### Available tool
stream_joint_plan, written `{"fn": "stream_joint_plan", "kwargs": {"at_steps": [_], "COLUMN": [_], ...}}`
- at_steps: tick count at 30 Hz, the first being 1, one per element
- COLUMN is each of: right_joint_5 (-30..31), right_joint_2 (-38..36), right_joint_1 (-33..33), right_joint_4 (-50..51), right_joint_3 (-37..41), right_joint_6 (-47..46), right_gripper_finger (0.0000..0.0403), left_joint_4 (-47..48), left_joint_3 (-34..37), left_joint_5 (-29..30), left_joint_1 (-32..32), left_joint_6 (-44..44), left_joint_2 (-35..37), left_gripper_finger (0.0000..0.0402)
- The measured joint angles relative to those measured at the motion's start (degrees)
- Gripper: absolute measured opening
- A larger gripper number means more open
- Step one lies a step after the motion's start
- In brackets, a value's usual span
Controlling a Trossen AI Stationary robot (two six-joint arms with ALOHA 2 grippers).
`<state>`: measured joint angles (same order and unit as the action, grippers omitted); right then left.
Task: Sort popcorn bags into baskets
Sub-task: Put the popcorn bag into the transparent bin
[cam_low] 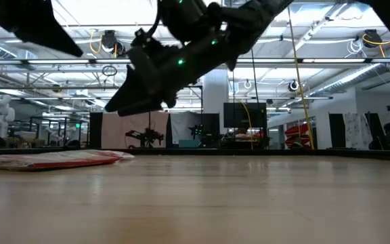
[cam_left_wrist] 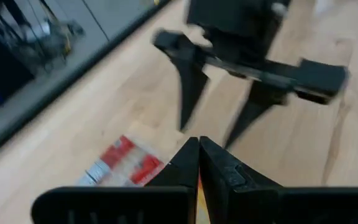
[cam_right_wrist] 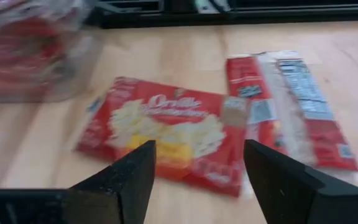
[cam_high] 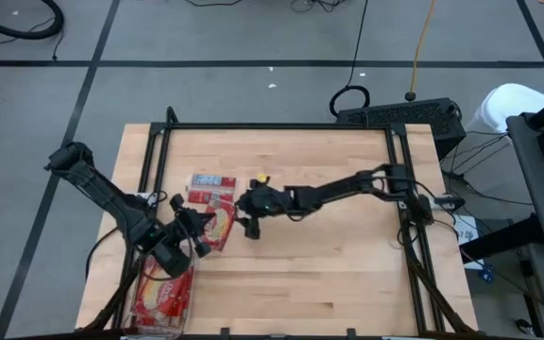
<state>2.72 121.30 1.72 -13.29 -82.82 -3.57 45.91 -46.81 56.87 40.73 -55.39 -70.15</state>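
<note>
Your worktop (cam_high: 329, 283) carries the clear basket (cam_high: 163, 293) at its front left corner, with red popcorn bags (cam_high: 208, 194) inside it and others loose left of centre. Your right gripper (cam_high: 250, 223) hangs part open and empty just beside those. Your left gripper (cam_high: 199, 224), pinched shut on nothing, hovers near the basket.

Both arms matte black, jointed; right arm (cam_high: 333, 195) carries small green LEDs; gripper fingers (cam_right_wrist: 132, 177) dark, tapered, wedge-shaped.
</note>
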Motion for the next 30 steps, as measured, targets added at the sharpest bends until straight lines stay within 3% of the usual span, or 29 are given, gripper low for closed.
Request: {"fn": "stream_joint_plan", "kwargs": {"at_steps": [6, 11, 14, 20, 30], "right_joint_5": [-1.11, -10.18, -11.69, -11.95, -7.4], "right_joint_2": [2.41, 5.2, 7.02, 8.06, 9.98], "right_joint_1": [-3.93, -7.65, -8.12, -7.43, -5.34], "right_joint_4": [-0.12, -2.9, -4.35, -4.71, -5.53], "right_joint_3": [-1.69, -1.78, -1.7, -1.69, -1.67], "right_joint_6": [-0.4, -4.69, -5.89, -6.54, -3.33], "right_gripper_finger": [0.0247, 0.0248, 0.0245, 0.0243, 0.0242], "left_joint_4": [-3.07, -6.0, -6.72, -6.82, -7.22], "left_joint_3": [2.05, 2.1, 2.1, 2.1, 2.09], "left_joint_5": [-0.9, -0.09, 0.09, 0.18, 0.16], "left_joint_1": [0.24, -0.66, -1.41, -3.2, -5.64], "left_joint_6": [-3.87, -0.66, 0.95, 1.99, 2.79], "left_joint_2": [-0.01, 0.0, 0.0, 0.0, 0.0], "left_gripper_finger": [0.0019, 0.0019, 0.0019, 0.0019, 0.0019]}}
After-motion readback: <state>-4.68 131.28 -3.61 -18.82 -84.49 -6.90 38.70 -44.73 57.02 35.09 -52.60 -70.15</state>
